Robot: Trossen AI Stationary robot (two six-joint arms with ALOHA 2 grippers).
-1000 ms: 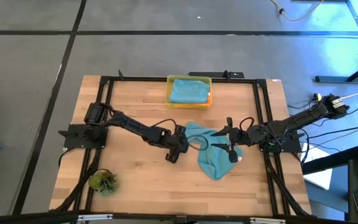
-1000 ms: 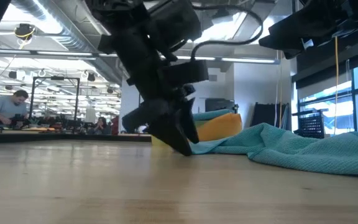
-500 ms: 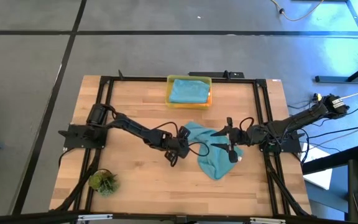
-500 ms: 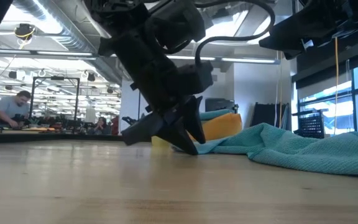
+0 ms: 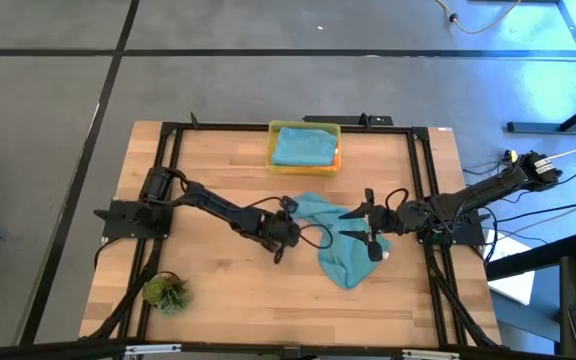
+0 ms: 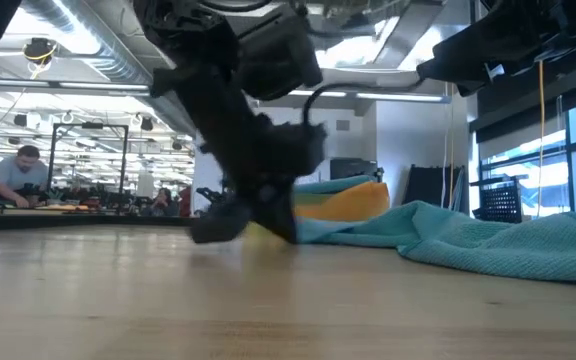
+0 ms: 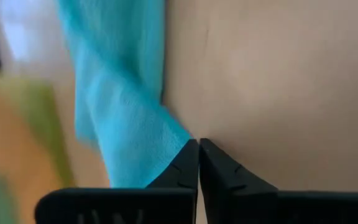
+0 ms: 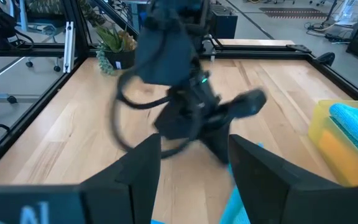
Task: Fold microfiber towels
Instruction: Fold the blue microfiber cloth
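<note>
Now left pincer (image 7: 198, 152) has snapped closed at teal towel's (image 5: 340, 240) corner.

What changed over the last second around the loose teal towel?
The left gripper closed: its fingers, spread apart a second ago, now meet at the edge of the teal towel, low on the table. Whether cloth is pinched is unclear. The right gripper, open over the towel, the yellow bin and the plant tuft stayed put.

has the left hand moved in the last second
Yes. The left hand has slid slightly toward the yellow bin, along the teal towel's edge, and shut.
</note>
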